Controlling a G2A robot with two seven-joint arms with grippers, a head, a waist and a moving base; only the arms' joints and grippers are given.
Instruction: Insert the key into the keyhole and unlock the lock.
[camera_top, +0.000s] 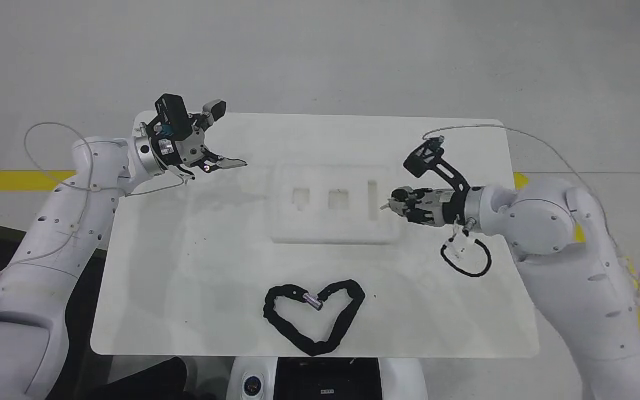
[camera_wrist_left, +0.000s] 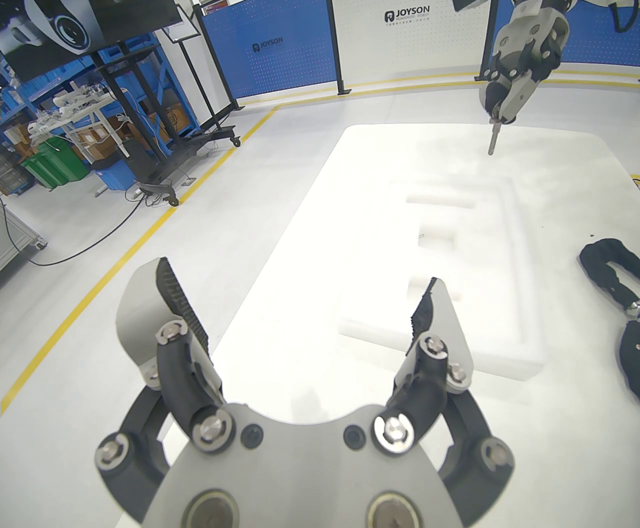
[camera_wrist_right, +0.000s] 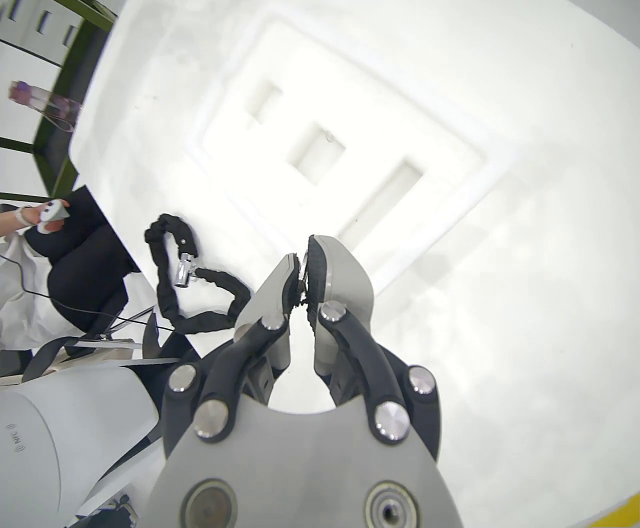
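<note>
right claw (camera_wrist_right: 301, 260) pinches the key (camera_wrist_left: 493, 139); left claw (camera_wrist_left: 299, 274) spread wide; lock (camera_top: 314, 300) on table (camera_top: 200, 300).

The lock (camera_top: 316, 347), a chain sleeved in black fabric, was laid in a heart-shaped loop on the tabletop (camera_top: 180, 280) near its front edge, with a silver cylinder (camera_top: 314, 301) at the notch. The key (camera_wrist_left: 493, 140), a slim metal shaft, was pinched in the right hand (camera_wrist_right: 301, 257), well apart from the lock.

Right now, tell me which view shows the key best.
The left wrist view: the key juts clear of the right gripper. The top view shows a speck; in the right wrist view the fingers cover it.
</note>
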